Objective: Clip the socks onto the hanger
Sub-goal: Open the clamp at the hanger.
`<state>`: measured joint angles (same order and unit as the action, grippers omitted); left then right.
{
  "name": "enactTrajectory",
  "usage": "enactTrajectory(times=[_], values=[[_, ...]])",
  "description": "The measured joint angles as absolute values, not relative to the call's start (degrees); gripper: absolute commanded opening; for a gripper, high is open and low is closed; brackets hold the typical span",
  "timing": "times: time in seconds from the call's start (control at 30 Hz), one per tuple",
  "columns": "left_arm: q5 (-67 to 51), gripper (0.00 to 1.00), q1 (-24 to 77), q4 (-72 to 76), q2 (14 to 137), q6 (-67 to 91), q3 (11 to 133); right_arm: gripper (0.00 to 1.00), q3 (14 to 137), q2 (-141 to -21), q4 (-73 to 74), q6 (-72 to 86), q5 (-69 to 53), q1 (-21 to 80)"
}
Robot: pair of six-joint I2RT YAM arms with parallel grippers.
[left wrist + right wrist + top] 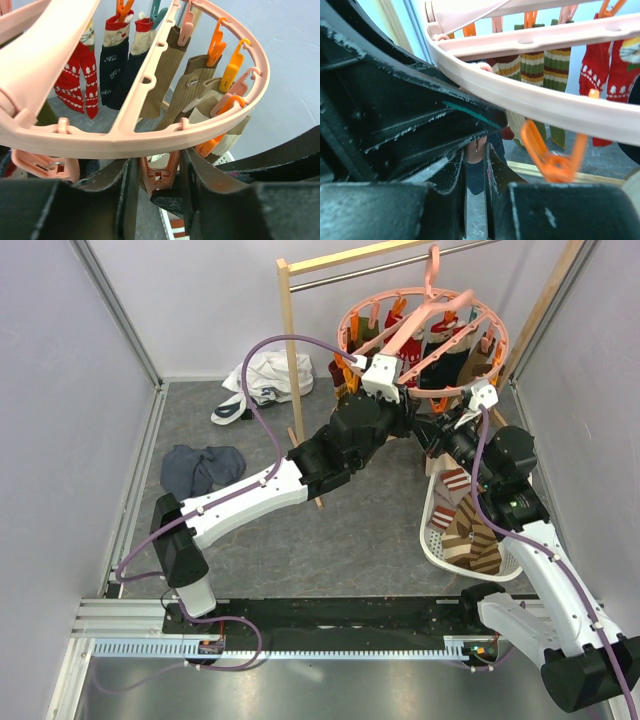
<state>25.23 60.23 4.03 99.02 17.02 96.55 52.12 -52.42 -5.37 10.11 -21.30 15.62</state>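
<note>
While the hanger [150,142] sits just above both pincers, my left pincer [159,172] presses a pink clip [161,182] from both sides, my right pincer [476,155] nearly closed at the clip's lower end, socks [112,65] hanging beyond

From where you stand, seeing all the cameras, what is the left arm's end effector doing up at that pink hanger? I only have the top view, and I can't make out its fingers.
Observer: Its wrist camera shows the left end effector closed around a pink clip hanging just under the hanger.
Operator: And the right arm's?
Observer: The right end effector is nearly shut at the same pink clip, with dark blue fabric beyond, seen in the narrow gap between its fingers. I cannot tell if it is a sock.
Operator: Any free clip nearby?
Observer: An orange clip dangles from the hanger right beside it, with nothing in it.
</note>
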Motion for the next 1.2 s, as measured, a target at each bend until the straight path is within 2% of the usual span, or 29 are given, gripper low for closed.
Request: enactTrajectory(times=[0.1, 0.13, 0.17, 0.2, 0.23, 0.4, 0.5, 0.83, 1.03, 1.2], values=[[25.4, 0.18, 60.2, 4.7, 99.7, 16.8, 96.6, 0.07, 51.4, -51.8, -5.2, 9.7, -19.9, 15.9], [25.4, 0.14, 60.2, 4.8, 99.8, 16.6, 96.6, 0.15, 51.2, -51.6, -5.0, 9.6, -19.4, 15.9], [25.5, 0.08, 60.2, 4.9, 100.0, 16.4, 96.6, 0.19, 51.1, -51.5, -4.8, 9.6, -19.2, 15.9], [25.5, 0.05, 60.2, 4.9, 100.1, 16.3, 96.6, 0.23, 51.1, -51.4, -4.6, 9.6, -19.0, 16.0], [25.5, 0.03, 60.2, 4.9, 100.1, 16.3, 96.6, 0.33, 51.1, -51.4, -4.4, 9.6, -18.8, 16.0], [25.4, 0.02, 60.3, 6.0, 100.2, 16.2, 96.6, 0.58, 51.1, -49.4, -1.2, 10.5, -17.8, 17.0], [25.4, 0.02, 60.3, 6.4, 100.2, 16.1, 96.6, 0.64, 51.3, -47.4, 2.9, 11.0, -17.0, 17.3], [25.2, 0.02, 60.3, 7.9, 100.2, 14.8, 96.6, 0.7, 56.4, -47.0, 26.5, 13.8, -7.6, 17.4], [24.4, 0.02, 60.3, 8.4, 100.2, 14.8, 96.5, 0.7, 56.6, -49.9, 41.0, 19.6, 0.6, 17.2], [23.6, 0.02, 60.0, 9.2, 100.2, 14.9, 95.8, 0.7, 54.8, -51.1, 47.1, 22.3, 4.4, 13.2]])
